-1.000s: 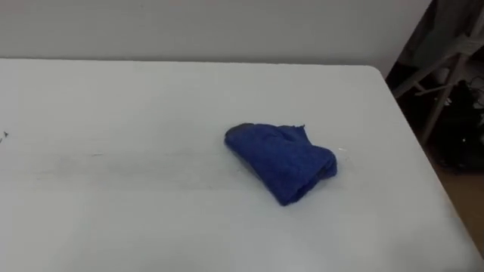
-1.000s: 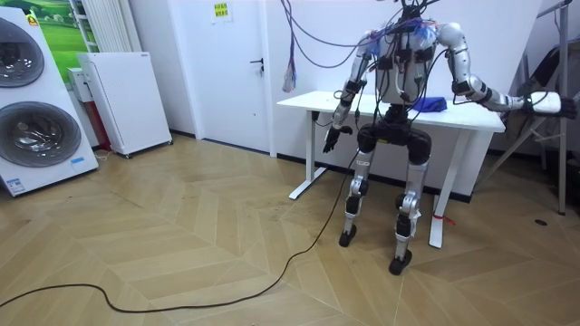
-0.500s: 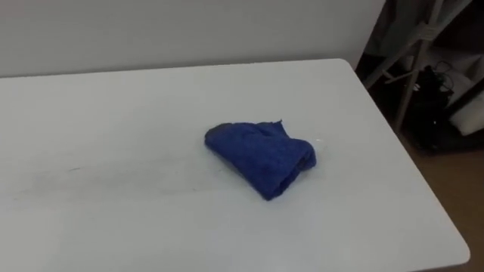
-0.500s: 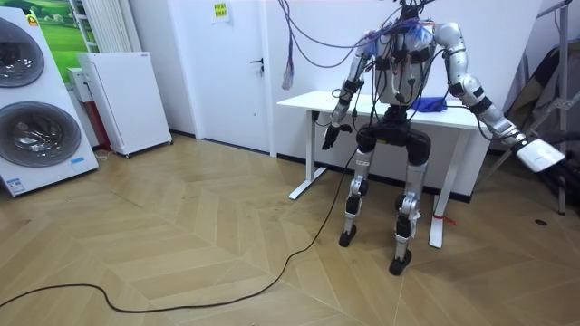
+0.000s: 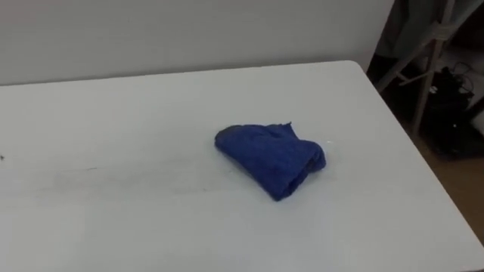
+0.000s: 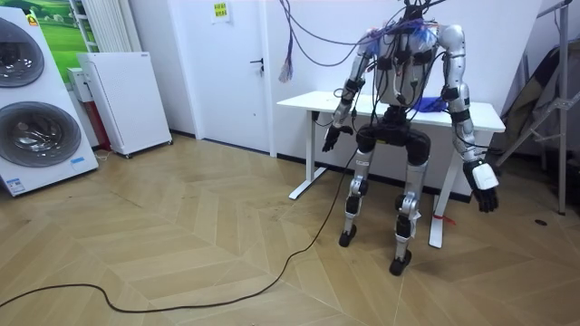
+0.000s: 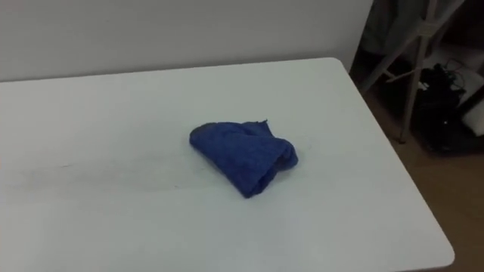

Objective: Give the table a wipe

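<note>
A crumpled blue cloth (image 5: 272, 157) lies on the white table (image 5: 113, 219), right of its middle and a little back from the near edge; it is also the blue patch (image 6: 433, 103) beyond my torso in the room view. Nothing touches it. I stand upright at the table's near side, facing it. My left hand (image 6: 331, 140) hangs beside the table's edge with relaxed fingers. My right hand (image 6: 485, 187) hangs low at my side, below the tabletop, its fingers loose and holding nothing.
The table's right edge (image 5: 412, 162) drops to a wooden floor, where metal stand legs (image 5: 431, 60) and dark gear crowd in. A wall runs behind the table. A white cabinet (image 6: 122, 100) and washing machines (image 6: 32, 109) stand far off at the room view's left.
My right arm, stretched out sideways a second ago, has swung down to hang at my side. The eye views shifted a little with my head; the cloth stayed put.
</note>
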Motion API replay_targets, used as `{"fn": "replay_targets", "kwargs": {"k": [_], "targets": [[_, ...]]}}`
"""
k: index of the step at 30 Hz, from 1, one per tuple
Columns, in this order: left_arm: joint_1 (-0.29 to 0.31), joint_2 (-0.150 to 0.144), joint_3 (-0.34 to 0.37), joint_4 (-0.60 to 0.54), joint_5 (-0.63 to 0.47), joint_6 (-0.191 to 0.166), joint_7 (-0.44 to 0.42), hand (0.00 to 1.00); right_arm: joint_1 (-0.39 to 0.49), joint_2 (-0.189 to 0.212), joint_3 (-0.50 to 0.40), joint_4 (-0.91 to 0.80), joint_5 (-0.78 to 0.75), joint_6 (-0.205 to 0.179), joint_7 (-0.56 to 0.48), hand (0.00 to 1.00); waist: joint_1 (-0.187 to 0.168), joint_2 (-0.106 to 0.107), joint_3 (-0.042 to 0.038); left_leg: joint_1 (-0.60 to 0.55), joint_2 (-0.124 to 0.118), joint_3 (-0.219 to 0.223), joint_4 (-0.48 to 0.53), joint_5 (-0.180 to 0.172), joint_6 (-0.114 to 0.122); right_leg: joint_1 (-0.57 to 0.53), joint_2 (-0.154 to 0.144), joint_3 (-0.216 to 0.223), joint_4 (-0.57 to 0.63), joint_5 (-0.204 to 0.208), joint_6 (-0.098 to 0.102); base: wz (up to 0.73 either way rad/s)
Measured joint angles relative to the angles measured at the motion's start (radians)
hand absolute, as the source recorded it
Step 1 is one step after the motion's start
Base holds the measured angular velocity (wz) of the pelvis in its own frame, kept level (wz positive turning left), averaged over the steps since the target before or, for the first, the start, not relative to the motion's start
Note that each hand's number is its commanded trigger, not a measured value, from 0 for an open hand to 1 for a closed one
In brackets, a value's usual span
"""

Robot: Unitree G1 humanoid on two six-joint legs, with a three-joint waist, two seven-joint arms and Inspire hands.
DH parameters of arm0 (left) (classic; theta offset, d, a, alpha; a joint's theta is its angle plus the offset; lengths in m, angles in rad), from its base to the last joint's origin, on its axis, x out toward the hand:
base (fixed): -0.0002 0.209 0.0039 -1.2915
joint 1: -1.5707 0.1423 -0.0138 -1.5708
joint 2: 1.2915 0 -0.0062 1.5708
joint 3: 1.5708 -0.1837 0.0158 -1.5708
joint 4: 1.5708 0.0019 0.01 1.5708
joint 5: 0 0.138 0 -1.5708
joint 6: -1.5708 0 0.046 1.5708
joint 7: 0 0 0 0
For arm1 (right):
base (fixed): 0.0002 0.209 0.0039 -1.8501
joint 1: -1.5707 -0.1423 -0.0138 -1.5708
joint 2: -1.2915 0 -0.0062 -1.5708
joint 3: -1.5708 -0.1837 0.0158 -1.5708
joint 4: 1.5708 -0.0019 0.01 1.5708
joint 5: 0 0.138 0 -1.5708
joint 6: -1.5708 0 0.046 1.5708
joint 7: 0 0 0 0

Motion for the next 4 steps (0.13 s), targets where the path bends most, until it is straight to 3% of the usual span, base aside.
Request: {"fn": "replay_targets", "kwargs": {"k": [4], "targets": [[-0.005, -0.01, -0.028, 0.008, 0.0, -0.002, 0.0, 0.0, -0.015, 0.001, 0.143, -0.045, -0.17, -0.002, 0.041, 0.0, 0.059, 0.008, 0.0008, 0.0, 0.0, 0.0, 0.007, -0.001, 0.0, 0.001, 0.0, 0.0, 0.0, 0.0, 0.0, 0.0]]}}
